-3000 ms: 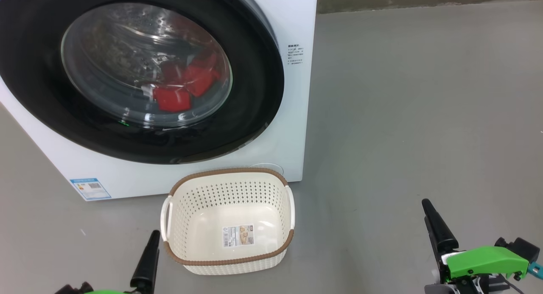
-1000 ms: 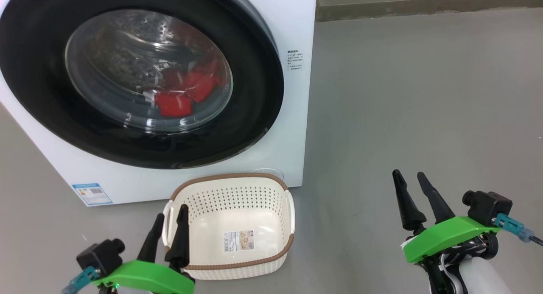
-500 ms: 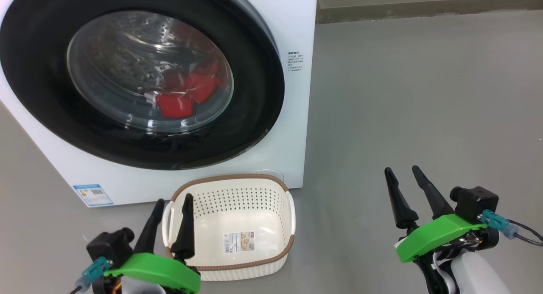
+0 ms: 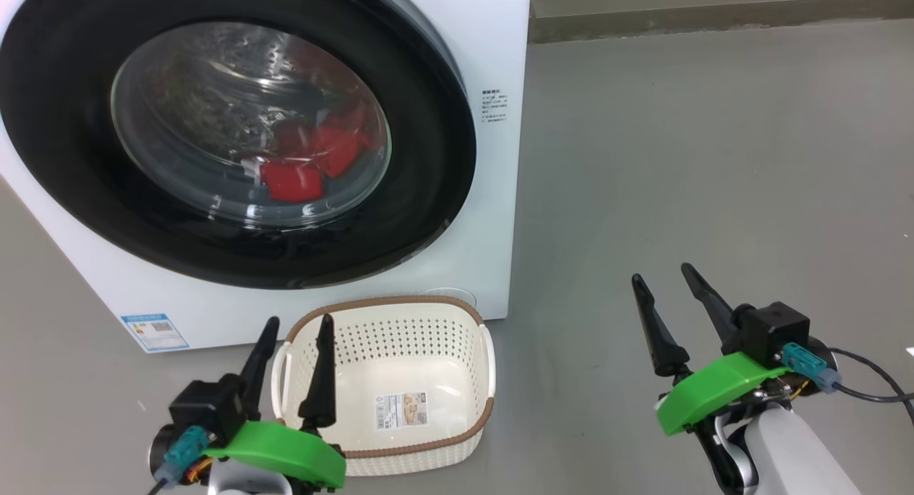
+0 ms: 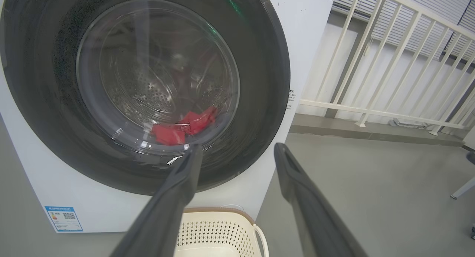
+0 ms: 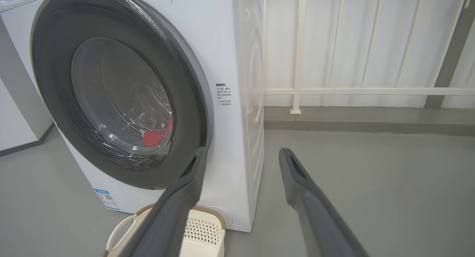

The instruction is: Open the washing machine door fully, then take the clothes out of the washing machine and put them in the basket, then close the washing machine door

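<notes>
My left gripper (image 4: 298,319) hung low on my left with its two dark fingers spread wide and nothing between them. My right gripper (image 4: 660,273) sat out to my right over bare grey floor (image 4: 714,159), its fingers parted just as wide and equally empty. The washing machine (image 4: 493,38) stood ahead and to the left, a white box, and the washing machine door (image 4: 428,159) lay shut flat against its front, black rim glossy around the bulging glass. Through that glass I saw the clothes (image 4: 300,170), a small red heap low in the steel drum. The basket (image 4: 385,300) stood on the floor just before the machine's lower right corner, its far rim near the white front panel, with nothing in it but a paper label (image 4: 401,409) on the bottom. In the head view my left fingers crossed the basket's left side by its handle. From my left wrist the basket's far rim showed below my fingers, and the door's lower rim showed between them. My right fingers pointed toward the machine's right front edge, well apart from it, with a pale railing (image 6: 334,91) behind.
</notes>
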Robot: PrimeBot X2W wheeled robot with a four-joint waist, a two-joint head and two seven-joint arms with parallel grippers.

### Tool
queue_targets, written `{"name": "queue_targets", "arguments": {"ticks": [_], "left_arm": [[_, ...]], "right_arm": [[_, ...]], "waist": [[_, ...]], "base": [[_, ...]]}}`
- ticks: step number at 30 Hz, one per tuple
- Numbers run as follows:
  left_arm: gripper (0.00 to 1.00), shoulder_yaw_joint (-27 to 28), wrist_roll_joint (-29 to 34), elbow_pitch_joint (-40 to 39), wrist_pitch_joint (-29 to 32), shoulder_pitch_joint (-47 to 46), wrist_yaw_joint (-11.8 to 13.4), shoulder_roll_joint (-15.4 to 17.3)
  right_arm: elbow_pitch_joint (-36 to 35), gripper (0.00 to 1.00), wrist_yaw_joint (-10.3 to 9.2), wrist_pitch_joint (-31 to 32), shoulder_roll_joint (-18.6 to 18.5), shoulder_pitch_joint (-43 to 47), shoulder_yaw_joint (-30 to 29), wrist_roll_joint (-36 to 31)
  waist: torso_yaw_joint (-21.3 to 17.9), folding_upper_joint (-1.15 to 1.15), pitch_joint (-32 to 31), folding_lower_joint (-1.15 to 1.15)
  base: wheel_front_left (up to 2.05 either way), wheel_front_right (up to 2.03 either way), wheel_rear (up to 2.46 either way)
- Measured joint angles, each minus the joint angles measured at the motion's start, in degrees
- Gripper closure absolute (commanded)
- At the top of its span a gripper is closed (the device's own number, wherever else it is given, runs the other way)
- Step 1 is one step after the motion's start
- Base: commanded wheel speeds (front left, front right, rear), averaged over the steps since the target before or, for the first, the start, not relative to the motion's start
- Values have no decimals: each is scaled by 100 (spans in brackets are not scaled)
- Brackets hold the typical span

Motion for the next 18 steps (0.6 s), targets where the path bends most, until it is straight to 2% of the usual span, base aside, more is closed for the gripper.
{"name": "queue_targets", "arguments": {"ticks": [7, 18], "left_arm": [[0, -78, 411, 66, -108, -77, 26, 2], [0, -123, 433, 240, -107, -109, 27, 3]], "right_arm": [[63, 0, 0, -107, -23, -108, 92, -439], [81, 0, 0, -132, -33, -154, 124, -525]], "waist": [[-14, 0, -19, 0], [-21, 0, -33, 0]], "base": [[0, 0, 0], [0, 0, 0]]}}
